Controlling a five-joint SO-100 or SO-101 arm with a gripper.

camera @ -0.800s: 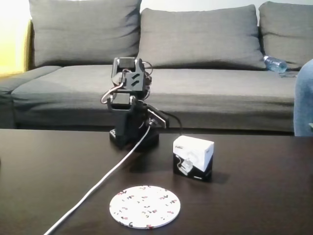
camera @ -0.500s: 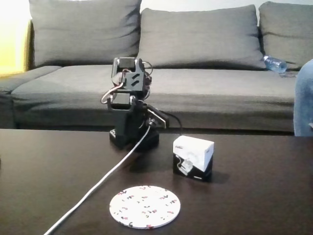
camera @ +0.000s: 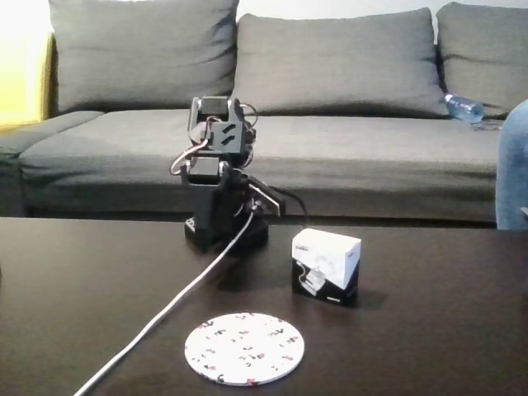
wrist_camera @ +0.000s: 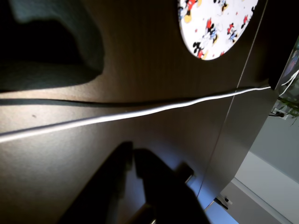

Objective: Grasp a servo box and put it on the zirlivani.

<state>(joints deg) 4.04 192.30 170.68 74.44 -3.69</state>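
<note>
**Arm folded at rest, box not yet approached**

Almost nothing was changed between the earlier frames and this moment: no shift could be noticed in the upper part of the arm (camera: 216, 169), while the base was kept at the same place near the far edge of the tabletop (camera: 82, 280). The servo box (camera: 327, 266) was left where it stood, upright on the tabletop, a little toward the right side in the fixed view and just in front of the arm's base. The zirlivani (camera: 244, 347) was also not displaced; it was lying flat close to the near edge, well apart from the box and to its left in the fixed view. A white cable (camera: 177, 305) was laid from the base across the tabletop toward the near left corner, passing beside the disc.

In the wrist view the gripper (wrist_camera: 132, 161) was seen as a dark shape at the lower edge, with its jaws closed together and nothing held between them. The same cable (wrist_camera: 140, 112) and a part of the zirlivani (wrist_camera: 215, 25) were shown above it on the dark surface.

From this it was judged that the task was only at its beginning. The arm had to be unfolded and the jaws opened before the box could be reached. The cable near the disc was considered a possible obstacle during the placing.
</note>
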